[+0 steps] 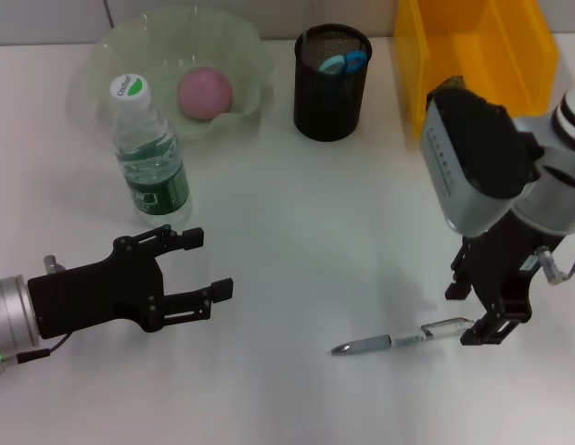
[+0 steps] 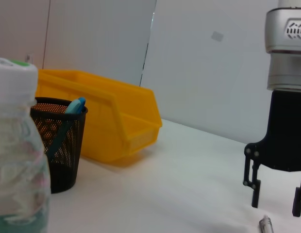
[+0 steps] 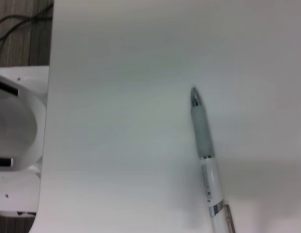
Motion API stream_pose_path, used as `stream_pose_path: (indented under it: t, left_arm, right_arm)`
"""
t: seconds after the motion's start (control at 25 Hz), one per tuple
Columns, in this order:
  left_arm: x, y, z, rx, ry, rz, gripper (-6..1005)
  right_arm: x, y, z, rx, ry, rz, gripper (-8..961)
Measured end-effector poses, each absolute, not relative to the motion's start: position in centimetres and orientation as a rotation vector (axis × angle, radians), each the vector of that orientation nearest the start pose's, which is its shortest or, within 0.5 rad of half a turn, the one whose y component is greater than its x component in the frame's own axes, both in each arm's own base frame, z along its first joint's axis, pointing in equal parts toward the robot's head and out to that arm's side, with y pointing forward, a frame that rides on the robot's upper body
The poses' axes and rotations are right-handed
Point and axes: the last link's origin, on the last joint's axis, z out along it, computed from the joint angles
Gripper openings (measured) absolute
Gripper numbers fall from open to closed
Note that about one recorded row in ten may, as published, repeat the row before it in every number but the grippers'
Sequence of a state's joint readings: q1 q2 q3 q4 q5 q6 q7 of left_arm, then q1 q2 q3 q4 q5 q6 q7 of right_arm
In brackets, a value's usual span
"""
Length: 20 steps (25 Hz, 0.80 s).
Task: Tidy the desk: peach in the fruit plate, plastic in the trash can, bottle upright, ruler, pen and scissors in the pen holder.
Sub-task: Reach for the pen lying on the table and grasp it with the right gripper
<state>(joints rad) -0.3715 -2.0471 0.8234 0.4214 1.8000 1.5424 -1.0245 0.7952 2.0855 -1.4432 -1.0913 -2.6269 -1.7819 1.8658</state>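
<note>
A grey-and-white pen (image 1: pixel 389 343) (image 3: pixel 206 150) lies flat on the white desk at the front right. My right gripper (image 1: pixel 464 315) (image 2: pixel 275 204) hangs open just above its rear end, a finger on each side. My left gripper (image 1: pixel 211 264) is open and empty at the front left, a little in front of the upright water bottle (image 1: pixel 150 148) (image 2: pixel 17 145). The pink peach (image 1: pixel 205 92) rests in the green fruit plate (image 1: pixel 246 56). Blue scissors (image 1: pixel 346 63) (image 2: pixel 73 109) stand in the black mesh pen holder (image 1: pixel 332 93) (image 2: pixel 58 145). The clear ruler stands there too, and the green plastic is in the trash can.
The trash can, a yellow open bin (image 1: pixel 473 46) (image 2: pixel 111 121), stands at the back right next to the pen holder. The desk's edge (image 3: pixel 48 121) runs close to the pen's tip side, with the robot's white base beyond it.
</note>
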Motion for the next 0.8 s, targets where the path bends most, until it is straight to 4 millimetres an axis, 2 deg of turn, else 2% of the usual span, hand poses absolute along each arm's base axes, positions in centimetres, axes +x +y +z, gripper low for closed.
stream_pose_path:
  t: [0.12, 0.24, 0.8]
  left_arm:
    - [-30.6, 27.0, -3.0, -2.677, -0.551, -0.783, 843]
    - [-30.5, 27.1, -3.1, -2.677, -0.549, -0.783, 843]
    - [-30.4, 27.1, -3.2, -2.676, -0.555, -0.787, 843]
  right_arm:
    - [17.6, 33.4, -3.3, -3.136, -0.039, -1.032, 695]
    - [17.7, 33.3, -3.9, -3.129, -0.073, -1.053, 502]
    - [18.0, 33.2, -5.4, -3.117, -0.170, -1.061, 478]
